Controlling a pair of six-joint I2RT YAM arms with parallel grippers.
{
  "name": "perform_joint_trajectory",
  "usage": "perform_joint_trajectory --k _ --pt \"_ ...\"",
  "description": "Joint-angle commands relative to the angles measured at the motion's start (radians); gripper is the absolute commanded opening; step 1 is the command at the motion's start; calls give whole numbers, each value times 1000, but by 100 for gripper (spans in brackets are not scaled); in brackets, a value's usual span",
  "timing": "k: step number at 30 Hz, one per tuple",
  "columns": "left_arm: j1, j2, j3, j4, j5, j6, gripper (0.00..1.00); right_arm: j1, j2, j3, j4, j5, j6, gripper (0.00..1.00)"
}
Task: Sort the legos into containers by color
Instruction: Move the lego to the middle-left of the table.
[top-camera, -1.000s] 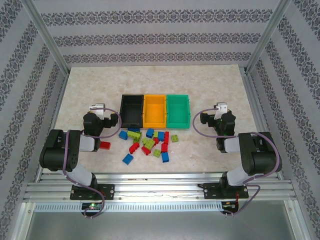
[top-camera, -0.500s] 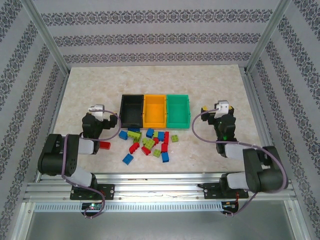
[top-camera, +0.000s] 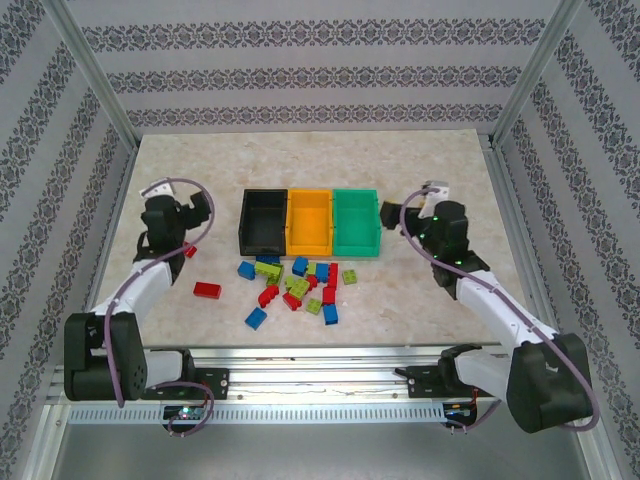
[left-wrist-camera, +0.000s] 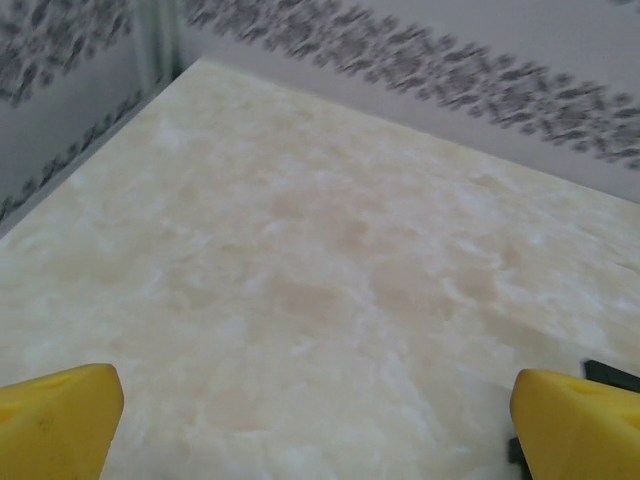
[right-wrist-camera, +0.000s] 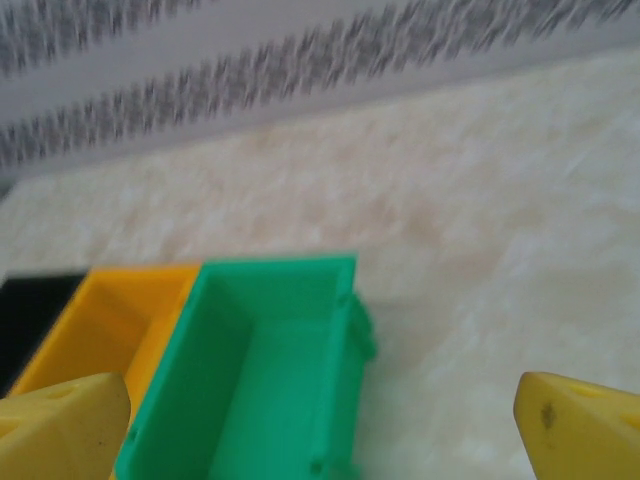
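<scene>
Lime, blue, red legos (top-camera: 298, 287) lie on the counter (top-camera: 440, 170) before the containers (top-camera: 310, 248), seen from above; wrist cameras reveal left end effector (left-wrist-camera: 318, 420) and right end effector (right-wrist-camera: 320, 425) both wide.

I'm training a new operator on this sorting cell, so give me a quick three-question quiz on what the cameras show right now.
1. Short answer: which colour is the middle one in the row of three small rectangular open-top plastic bins?
2. Multiple choice: the lone small studded plastic brick lying left of the pile of bricks is A blue, B red, C lime green.
3. True or false: the left gripper and the right gripper are both open and hold nothing.

Key: 1 orange, between the black bin and the green bin. 2 B. 3 true.
</scene>
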Motion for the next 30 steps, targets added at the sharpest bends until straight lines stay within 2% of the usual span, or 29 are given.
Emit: perform_joint_trajectory --k 1,2,6,13,16,20,23,27,30 --pt "39 80 123 -335 -8 -108 99 126 2 -40 -43 134 -15 98" --pt "45 115 174 -401 -6 -104 99 167 10 -52 -25 193 -26 98" --pt "74 266 351 -612 0 -104 99 232 14 -53 -10 269 -42 98" --pt "81 431 480 -722 167 -79 100 255 53 -79 42 346 -21 98" --pt "81 453 448 -703 226 -86 92 270 82 -71 60 338 -21 97" --pt "81 450 387 -676 282 -80 84 309 141 -39 101 213 -35 91" --pt "79 433 344 -661 337 -80 79 340 230 20 72 184 -40 85" --pt "68 399 303 -655 399 -83 77 345 330 92 53 179 -48 81" --pt "55 351 258 -648 420 -83 78 352 383 125 53 151 -43 74"
